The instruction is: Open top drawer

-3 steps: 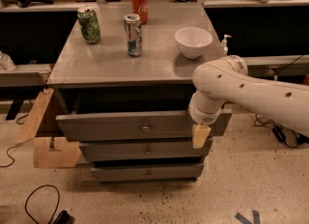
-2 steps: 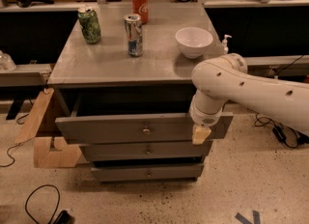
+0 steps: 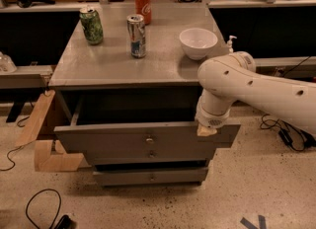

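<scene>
The top drawer (image 3: 108,144) is the widest grey front, with a small brassy knob (image 3: 149,138) at its centre. It stands pulled out from the grey cabinet (image 3: 113,67), and a dark gap shows behind its front. My gripper (image 3: 206,130) hangs from the white arm (image 3: 247,87) and rests at the top edge of the drawer front, near its right end. Only a beige tip of it shows below the white wrist. Two narrower drawer fronts (image 3: 150,176) sit below the top drawer.
On the cabinet top stand a green can (image 3: 92,24), a silver-blue can (image 3: 137,35), an orange can (image 3: 142,6) and a white bowl (image 3: 198,42). A wooden frame (image 3: 42,139) leans at the cabinet's left. Cables (image 3: 42,206) lie on the speckled floor.
The top drawer has slid further out toward the camera. My gripper has moved out with its front edge.
</scene>
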`<control>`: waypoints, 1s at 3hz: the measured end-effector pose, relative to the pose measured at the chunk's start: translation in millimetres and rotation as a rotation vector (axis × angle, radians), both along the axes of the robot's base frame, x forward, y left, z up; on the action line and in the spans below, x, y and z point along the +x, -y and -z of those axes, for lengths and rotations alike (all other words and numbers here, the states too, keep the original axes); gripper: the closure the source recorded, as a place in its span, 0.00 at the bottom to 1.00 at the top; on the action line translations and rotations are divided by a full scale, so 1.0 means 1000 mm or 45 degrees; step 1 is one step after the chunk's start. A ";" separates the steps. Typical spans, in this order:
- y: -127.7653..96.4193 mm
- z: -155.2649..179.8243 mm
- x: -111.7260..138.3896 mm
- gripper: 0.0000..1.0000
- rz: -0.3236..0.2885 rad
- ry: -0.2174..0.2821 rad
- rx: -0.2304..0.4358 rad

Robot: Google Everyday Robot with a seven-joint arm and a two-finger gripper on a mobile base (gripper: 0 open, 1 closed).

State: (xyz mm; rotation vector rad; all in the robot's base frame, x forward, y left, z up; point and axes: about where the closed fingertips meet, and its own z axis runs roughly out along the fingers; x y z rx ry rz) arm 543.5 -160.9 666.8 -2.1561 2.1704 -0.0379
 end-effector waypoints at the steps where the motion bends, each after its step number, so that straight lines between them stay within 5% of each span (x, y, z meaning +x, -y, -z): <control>1: 0.000 -0.004 0.000 1.00 0.000 0.000 0.000; 2: 0.000 -0.008 0.000 1.00 0.000 0.000 0.000; 3: 0.007 -0.011 -0.028 1.00 0.048 -0.067 -0.010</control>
